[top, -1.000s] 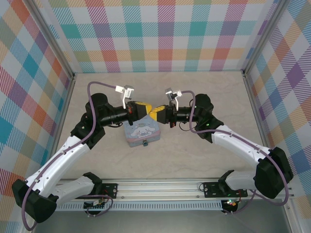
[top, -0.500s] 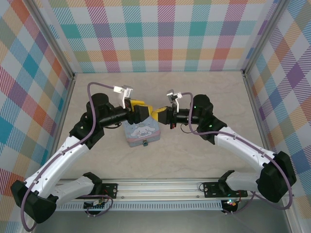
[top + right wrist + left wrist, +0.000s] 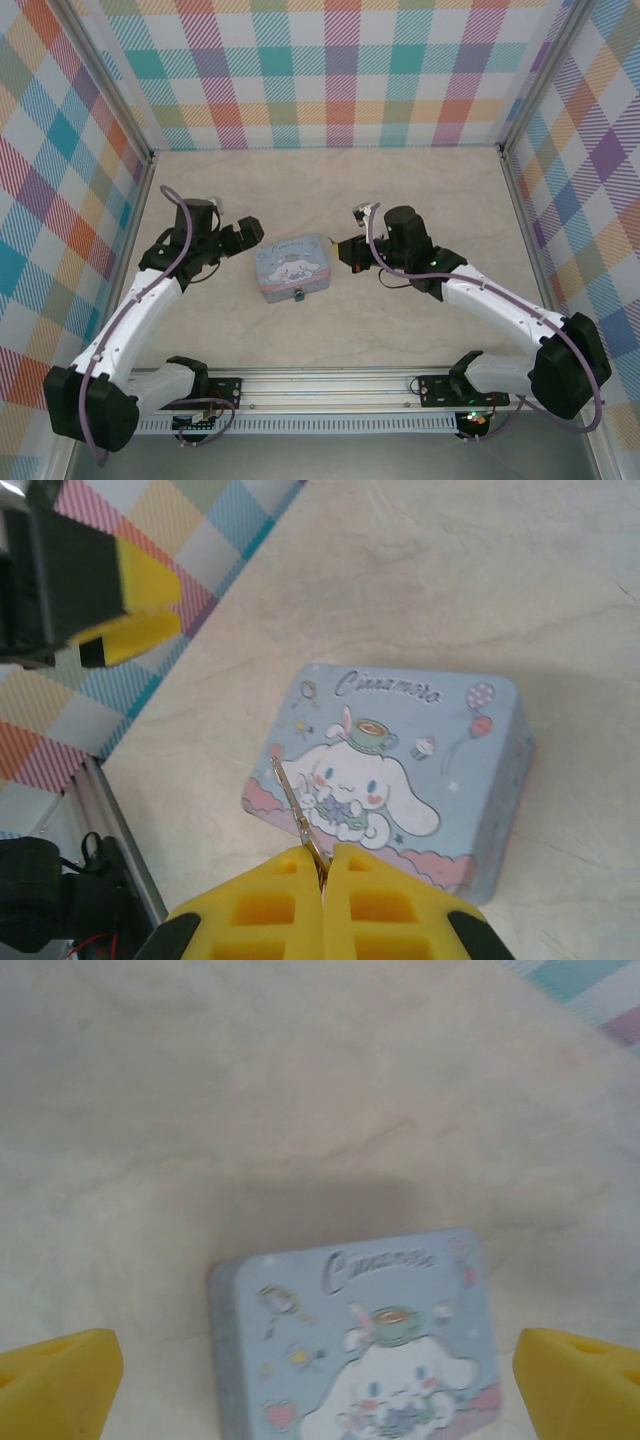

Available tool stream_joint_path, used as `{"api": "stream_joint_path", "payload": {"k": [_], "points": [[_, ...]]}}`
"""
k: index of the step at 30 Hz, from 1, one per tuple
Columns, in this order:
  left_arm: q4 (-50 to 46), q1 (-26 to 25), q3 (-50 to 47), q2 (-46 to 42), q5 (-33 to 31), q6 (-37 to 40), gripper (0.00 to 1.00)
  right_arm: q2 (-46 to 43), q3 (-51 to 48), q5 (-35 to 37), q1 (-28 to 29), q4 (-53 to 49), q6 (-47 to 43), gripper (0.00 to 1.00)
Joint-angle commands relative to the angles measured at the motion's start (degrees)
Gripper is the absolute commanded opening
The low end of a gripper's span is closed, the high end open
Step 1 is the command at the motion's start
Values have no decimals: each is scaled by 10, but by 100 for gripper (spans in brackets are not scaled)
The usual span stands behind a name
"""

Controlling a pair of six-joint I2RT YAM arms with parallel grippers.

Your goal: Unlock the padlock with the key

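The key [image 3: 297, 815], a thin metal sliver, sticks out from between the yellow fingers of my right gripper [image 3: 323, 865], which is shut on it. That gripper [image 3: 343, 250] hangs just right of the pastel-blue cartoon-dog tin [image 3: 292, 265]. The padlock [image 3: 297, 295] is a tiny dark speck at the tin's near edge. My left gripper [image 3: 243, 233] stands left of the tin. In its wrist view the left gripper [image 3: 320, 1390] is open wide, holding nothing, with its yellow fingertips [image 3: 60, 1385] far apart over the tin [image 3: 350, 1340].
The tin [image 3: 400, 770] lies flat on the beige tabletop [image 3: 400, 190]. Checked walls [image 3: 340, 70] close in the back and both sides. A metal rail [image 3: 330, 385] runs along the near edge between the arm bases.
The two grippers were meeting above the tin. My left gripper has opened and pulled back to the left. The right gripper stays shut on the key, shifted slightly right.
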Motion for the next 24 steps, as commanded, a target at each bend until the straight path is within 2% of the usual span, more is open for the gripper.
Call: {"api": "stream_joint_path", "payload": {"k": [1, 7, 12, 18, 22, 24], "points": [[-13, 3, -30, 22, 16, -23, 100, -1, -3, 23, -4, -8, -15, 0], [67, 2, -77, 83, 92, -36, 100, 0, -4, 23, -5, -10, -16, 0], [131, -3, -82, 147, 151, -41, 94, 4, -3, 15, -5, -12, -16, 0], [160, -23, -48, 214, 160, -11, 79, 6, -8, 5, -5, -20, -16, 0], [165, -35, -19, 266, 146, 15, 63, 6, -17, 8, -5, -21, -13, 0], [170, -36, -3, 291, 141, 26, 62, 6, -20, 8, -5, -23, -13, 0]]}}
